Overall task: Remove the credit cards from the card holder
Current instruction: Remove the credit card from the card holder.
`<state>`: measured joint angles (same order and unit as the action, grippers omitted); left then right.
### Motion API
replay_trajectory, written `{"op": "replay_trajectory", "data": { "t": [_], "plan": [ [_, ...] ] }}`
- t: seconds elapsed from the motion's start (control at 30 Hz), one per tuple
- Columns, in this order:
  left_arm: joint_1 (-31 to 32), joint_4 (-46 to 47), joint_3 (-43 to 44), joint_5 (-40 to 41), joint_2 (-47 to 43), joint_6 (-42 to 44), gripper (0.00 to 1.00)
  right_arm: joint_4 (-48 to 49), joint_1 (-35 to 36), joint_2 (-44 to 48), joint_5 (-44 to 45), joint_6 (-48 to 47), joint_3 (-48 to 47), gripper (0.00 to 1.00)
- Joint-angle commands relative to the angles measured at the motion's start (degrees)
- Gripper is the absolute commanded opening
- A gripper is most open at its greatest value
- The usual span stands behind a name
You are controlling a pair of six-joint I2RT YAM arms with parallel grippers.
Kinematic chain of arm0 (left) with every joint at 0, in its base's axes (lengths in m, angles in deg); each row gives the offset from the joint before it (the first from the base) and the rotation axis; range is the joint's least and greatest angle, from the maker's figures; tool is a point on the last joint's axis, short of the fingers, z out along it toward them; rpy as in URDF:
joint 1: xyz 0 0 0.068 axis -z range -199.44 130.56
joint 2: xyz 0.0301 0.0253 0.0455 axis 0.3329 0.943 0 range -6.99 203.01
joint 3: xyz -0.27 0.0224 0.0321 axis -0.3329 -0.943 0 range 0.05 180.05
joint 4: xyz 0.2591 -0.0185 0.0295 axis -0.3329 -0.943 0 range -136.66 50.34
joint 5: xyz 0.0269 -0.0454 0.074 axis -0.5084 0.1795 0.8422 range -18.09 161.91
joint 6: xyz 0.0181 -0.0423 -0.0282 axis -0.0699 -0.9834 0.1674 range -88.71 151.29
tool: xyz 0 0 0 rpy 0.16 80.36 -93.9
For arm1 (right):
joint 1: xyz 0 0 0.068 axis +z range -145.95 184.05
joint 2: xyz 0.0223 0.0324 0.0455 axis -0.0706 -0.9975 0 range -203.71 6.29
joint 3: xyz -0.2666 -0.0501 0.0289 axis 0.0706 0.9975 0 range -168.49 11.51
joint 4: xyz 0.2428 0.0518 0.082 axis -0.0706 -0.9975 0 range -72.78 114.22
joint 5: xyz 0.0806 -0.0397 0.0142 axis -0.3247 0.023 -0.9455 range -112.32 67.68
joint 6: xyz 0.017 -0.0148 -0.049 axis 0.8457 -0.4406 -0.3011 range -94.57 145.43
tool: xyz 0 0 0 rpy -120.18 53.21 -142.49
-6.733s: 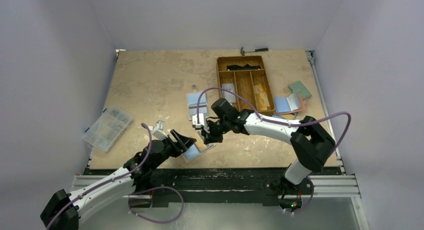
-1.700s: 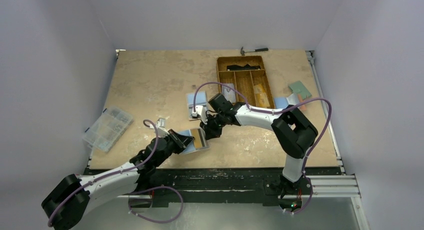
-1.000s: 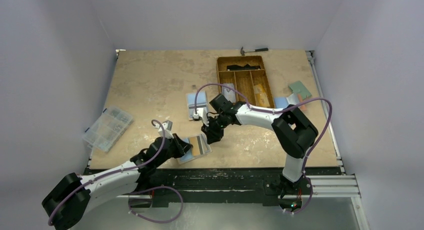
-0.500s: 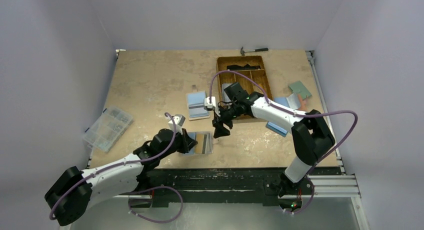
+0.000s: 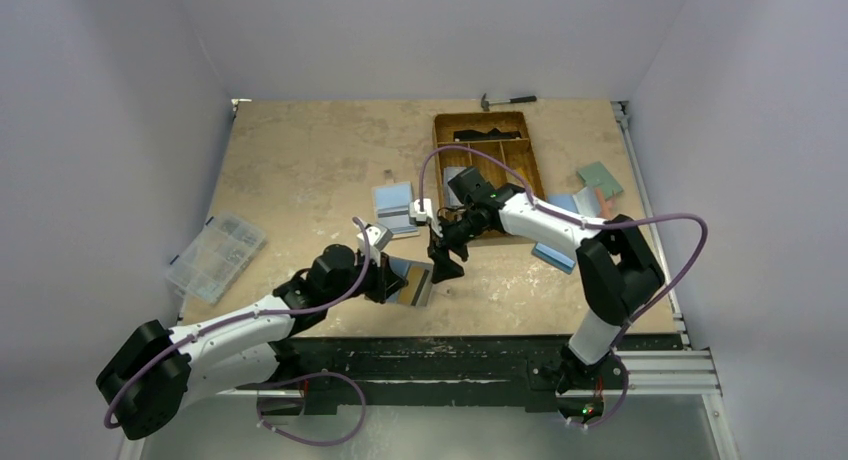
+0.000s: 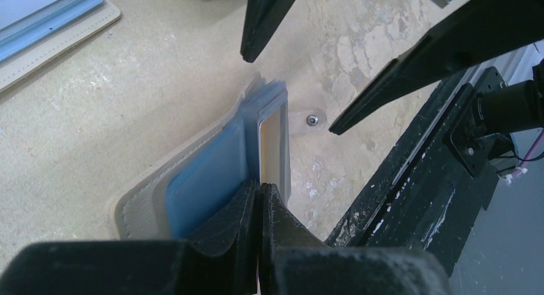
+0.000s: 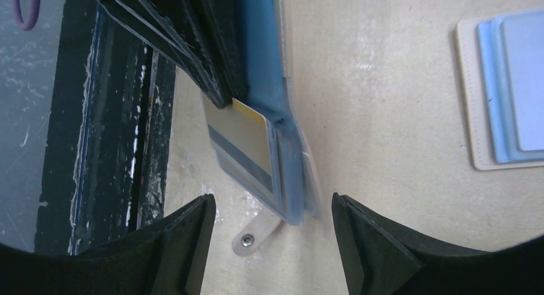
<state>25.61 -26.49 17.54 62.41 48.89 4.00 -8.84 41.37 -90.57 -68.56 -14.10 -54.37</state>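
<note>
Plain pale walls (image 5: 420, 30) stand around a tan, blotchy table (image 5: 300, 150). A black metal rail (image 5: 440, 355) runs along its near edge.

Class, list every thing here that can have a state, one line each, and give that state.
card holder, partly open, gripped at one end.
card, tucked in the card holder, not yet out.
left pincer, shut on the card holder.
right pincer, open, empty, just off the card holder's free end.
second holder, lying open and flat.
tray, lying flat, things in its compartments.
</note>
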Motion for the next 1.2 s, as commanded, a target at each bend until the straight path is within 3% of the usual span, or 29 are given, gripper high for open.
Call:
{"op": "replay_trajectory", "data": {
  "t": [0.0,0.33,0.4,0.47,0.57,0.93,1.07,1.17],
  "plan": [
    [0.2,3.7,2.3,-3.5,-0.2,3.3,0.0,-2.2,-0.4,-2.0,-2.6,-1.4,-2.2,0.75],
    [0.2,4.3,2.3,-4.1,-0.8,4.1,0.0,-5.5,-0.4,-6.5,-4.6,-3.5,-2.5,0.74],
    [0.2,4.5,2.0,-4.1,-0.9,4.2,0.0,-9.8,-0.5,-9.0,-4.9,-8.1,-4.5,0.67],
    [0.1,4.6,1.9,-4.2,-1.0,4.1,0.0,-13.4,-0.4,-12.6,-6.0,-9.7,-7.3,0.51],
    [0.2,4.7,1.7,-4.4,-1.1,4.0,0.0,-14.9,-0.4,-14.6,-6.7,-10.1,-8.2,0.37],
    [0.1,0.8,1.3,-1.9,-4.4,4.7,0.0,-14.7,-0.4,-14.2,-6.5,-10.4,-8.4,0.08],
    [0.1,-1.6,1.3,-0.6,-5.6,4.9,0.0,-15.2,-0.4,-13.9,-5.9,-11.2,-8.4,0.0],
    [0.2,-2.7,1.4,0.3,-6.6,4.8,0.0,-15.4,-0.4,-14.1,-5.0,-11.5,-8.4,0.0]
  ]
}}
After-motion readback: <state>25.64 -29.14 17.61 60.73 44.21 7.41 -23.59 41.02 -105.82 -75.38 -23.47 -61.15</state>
